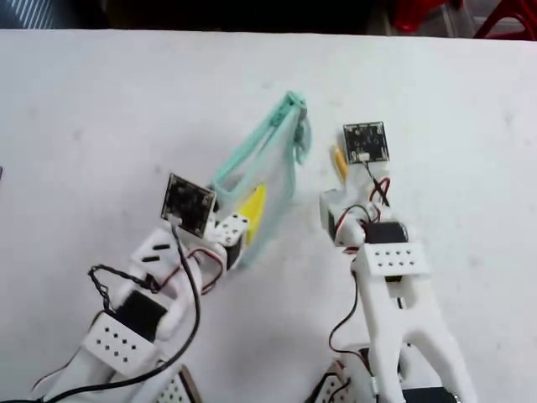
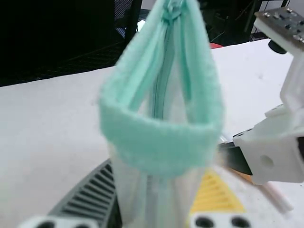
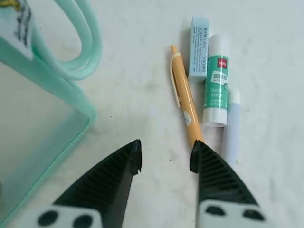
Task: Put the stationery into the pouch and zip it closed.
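Note: left fingers (image 2: 88,192) grip pouch (image 2: 161,128); right fingers (image 3: 216,178) open, pen (image 3: 185,104) off-centre. Close now and you may knock pen aside.

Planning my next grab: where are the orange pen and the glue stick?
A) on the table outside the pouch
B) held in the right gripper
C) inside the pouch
A: the orange pen and glue stick lie on the table outside the pouch, and the right gripper is open and empty.
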`<action>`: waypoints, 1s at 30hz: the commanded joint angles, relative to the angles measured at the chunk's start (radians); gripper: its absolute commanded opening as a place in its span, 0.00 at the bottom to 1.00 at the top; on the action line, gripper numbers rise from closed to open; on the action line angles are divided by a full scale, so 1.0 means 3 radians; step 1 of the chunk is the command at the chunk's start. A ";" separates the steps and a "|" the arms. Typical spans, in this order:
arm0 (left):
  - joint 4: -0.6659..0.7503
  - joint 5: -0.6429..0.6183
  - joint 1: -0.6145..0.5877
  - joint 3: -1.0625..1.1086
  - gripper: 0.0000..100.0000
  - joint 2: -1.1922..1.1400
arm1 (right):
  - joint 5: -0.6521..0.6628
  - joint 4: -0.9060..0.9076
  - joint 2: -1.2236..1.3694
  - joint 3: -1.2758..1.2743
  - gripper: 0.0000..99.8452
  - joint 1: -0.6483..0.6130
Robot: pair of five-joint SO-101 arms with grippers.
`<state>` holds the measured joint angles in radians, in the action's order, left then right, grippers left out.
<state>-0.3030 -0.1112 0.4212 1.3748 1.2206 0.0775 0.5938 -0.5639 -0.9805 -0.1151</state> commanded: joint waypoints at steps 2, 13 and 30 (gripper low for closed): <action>0.0005 -0.0020 0.0049 -0.0036 0.14 0.0049 | -0.0031 -0.0059 -0.0043 0.0036 0.16 -0.0023; 0.0005 -0.0020 0.0049 -0.0036 0.14 0.0049 | -0.0031 -0.0064 -0.0043 0.0036 0.16 -0.0003; 0.0010 -0.0020 -0.0115 -0.0056 0.13 0.0059 | 0.0000 -0.0064 -0.0013 0.0020 0.16 0.0003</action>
<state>-0.3030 -0.1112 0.4104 1.3748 1.2206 0.0775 0.5938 -0.5639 -0.9805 -0.1151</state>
